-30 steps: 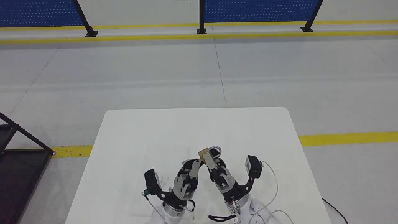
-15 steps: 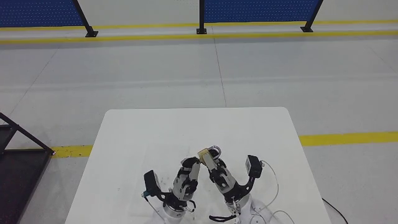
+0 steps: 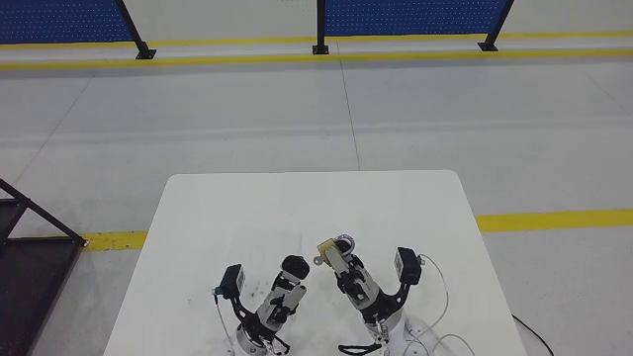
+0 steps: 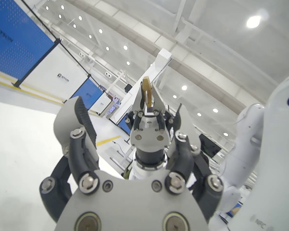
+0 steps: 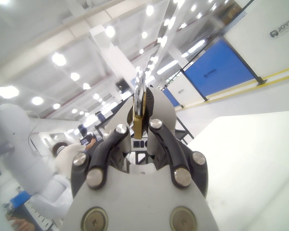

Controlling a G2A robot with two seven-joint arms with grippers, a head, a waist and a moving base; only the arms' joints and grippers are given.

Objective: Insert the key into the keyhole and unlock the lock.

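Observation:
My right gripper (image 5: pixel 142 97) is shut on the padlock (image 5: pixel 137 121), which has a brass body and a silver shackle (image 5: pixel 140 82) sticking out past the fingertips. From above, the lock (image 3: pixel 326 249) hangs over the near middle of the white table (image 3: pixel 297 208), in my right gripper (image 3: pixel 336 255). My left gripper (image 3: pixel 294 267) stands just left of the lock, apart from it. The left gripper (image 4: pixel 127 106) is open and holds nothing. It faces the right gripper, from which a brass piece (image 4: pixel 146 90) with a small hole protrudes. I cannot tell whether that piece is the key.
Cables (image 3: pixel 435 326) trail by the right arm at the table's near right. Beyond the table lie a bare floor and a yellow line (image 3: pixel 554 221). A black frame (image 3: pixel 30 218) stands off the table's left side.
My left gripper has drawn back from the lock, towards the near left of the table. The right gripper with the padlock has hardly moved.

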